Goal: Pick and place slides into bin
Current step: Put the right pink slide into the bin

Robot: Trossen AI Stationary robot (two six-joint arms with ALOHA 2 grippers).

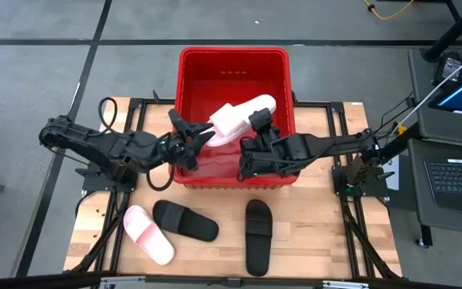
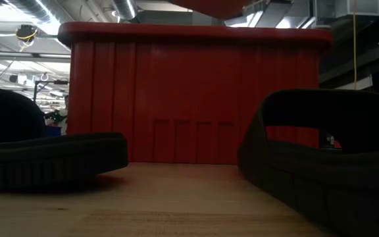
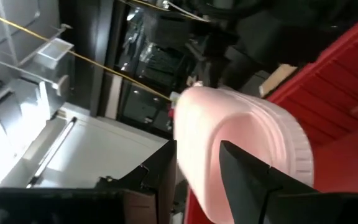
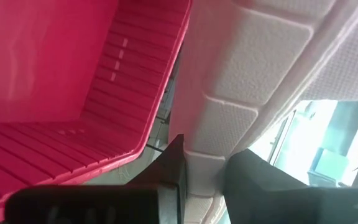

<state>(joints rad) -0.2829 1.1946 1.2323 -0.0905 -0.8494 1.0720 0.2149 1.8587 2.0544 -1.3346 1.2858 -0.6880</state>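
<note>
A pale pink slide (image 1: 243, 116) hangs over the open red bin (image 1: 233, 60), held by my right gripper. My left gripper (image 1: 201, 138) is part open at the slide's end toward the table's left. My right gripper (image 1: 257, 122) is shut on it from the right. On the table in front of the bin, a second pink slide (image 1: 148, 234) and two black slides (image 1: 184, 220) (image 1: 257, 237) lie flat on their soles. The low view shows the bin's near wall (image 2: 196, 99) between the two black slides (image 2: 51, 158) (image 2: 328, 164). My left gripper holds its two fingers apart at the pink slide's rounded end (image 3: 197, 149). It comes in level from the table's left. The slide is lifted clear, above the bin. My right gripper pinches the slide's edge beside its textured underside (image 4: 213, 143) between its two fingers (image 4: 173, 177). It reaches in from the table's right, slanting slightly down. The slide is clear of the bin.
The bin stands at the far middle of the wooden table (image 1: 319, 233), with its tall walls under both grippers. A desk with a laptop (image 1: 455, 172) stands beyond the table's right edge. Bare wood lies to the right of the black slides.
</note>
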